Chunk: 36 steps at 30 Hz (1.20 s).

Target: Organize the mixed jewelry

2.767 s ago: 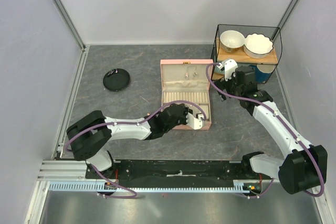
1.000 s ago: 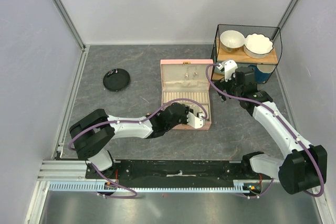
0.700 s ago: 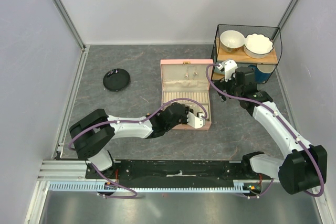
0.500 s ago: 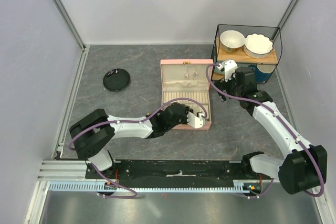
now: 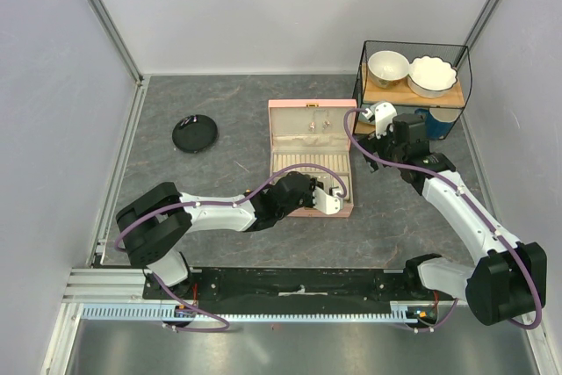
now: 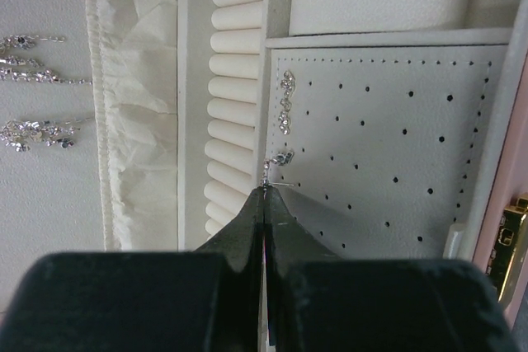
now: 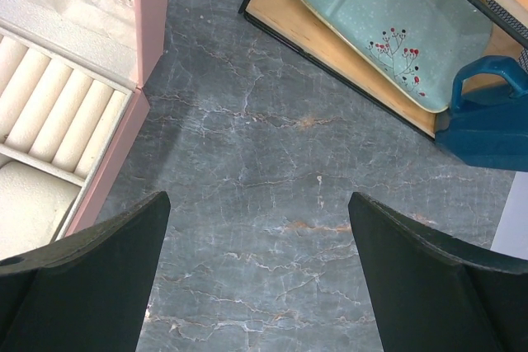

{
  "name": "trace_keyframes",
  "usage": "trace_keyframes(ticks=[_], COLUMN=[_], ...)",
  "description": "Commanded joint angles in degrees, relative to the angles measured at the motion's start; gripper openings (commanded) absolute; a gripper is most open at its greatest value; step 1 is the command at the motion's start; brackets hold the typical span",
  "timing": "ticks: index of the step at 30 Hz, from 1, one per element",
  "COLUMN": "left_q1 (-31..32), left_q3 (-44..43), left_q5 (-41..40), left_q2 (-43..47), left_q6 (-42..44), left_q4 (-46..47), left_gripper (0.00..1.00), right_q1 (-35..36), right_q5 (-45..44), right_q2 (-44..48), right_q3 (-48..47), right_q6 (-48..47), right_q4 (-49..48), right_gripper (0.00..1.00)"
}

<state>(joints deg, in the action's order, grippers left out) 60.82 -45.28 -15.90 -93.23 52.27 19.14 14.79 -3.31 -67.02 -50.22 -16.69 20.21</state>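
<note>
The pink jewelry box [image 5: 309,108] lies open mid-table. My left gripper [image 6: 264,190] is shut on a tiny pale metallic earring [image 6: 280,159] and holds it at its fingertips, over the perforated white panel [image 6: 396,146] in the box. Another small sparkly earring [image 6: 285,103] sits on that panel. Several pale pieces [image 6: 33,133] lie on the lid lining at the left. In the top view the left gripper [image 5: 334,192] is over the box's near right part. My right gripper [image 7: 260,204] is open and empty above the bare table, right of the box's edge [image 7: 152,6].
A black round dish [image 5: 194,134] sits on the table at the left. A black wire rack [image 5: 413,76] at the back right holds two white bowls; under it are a pale green plate [image 7: 371,14] and a blue jug [image 7: 491,113]. Ring rolls [image 6: 235,80] run beside the panel.
The left arm has shifted very slightly over the box. The right arm has barely moved. Both grippers keep their states.
</note>
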Motion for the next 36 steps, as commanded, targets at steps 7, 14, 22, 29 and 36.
trace_keyframes(ticks=[7,14,22,29,36], left_q1=[-0.1,0.0,0.0,0.0,0.0], left_q3=[-1.9,-1.3,-1.7,-1.6,-1.7], left_q5=[1.5,1.7,1.7,1.6,1.1], left_q2=[0.2,0.2,-0.2,-0.6,-1.3], left_q6=[-2.3,-2.4,-2.3,-2.3,-1.9], left_q4=[1.5,1.3,1.3,1.3,1.4], left_gripper=[0.01,0.02,0.01,0.02,0.02], right_q1=[0.2,0.1,0.1,0.1,0.1], right_q5=[0.1,0.1,0.1,0.1,0.1], right_q2=[1.1,1.1,1.2,1.2,1.4], right_q3=[-0.1,-0.1,0.0,-0.1,0.0], right_q6=[0.2,0.1,0.2,0.1,0.1], right_q4=[-1.6,-1.6,-1.7,-1.7,-1.7], right_gripper=[0.98,0.98,0.98,0.98,0.98])
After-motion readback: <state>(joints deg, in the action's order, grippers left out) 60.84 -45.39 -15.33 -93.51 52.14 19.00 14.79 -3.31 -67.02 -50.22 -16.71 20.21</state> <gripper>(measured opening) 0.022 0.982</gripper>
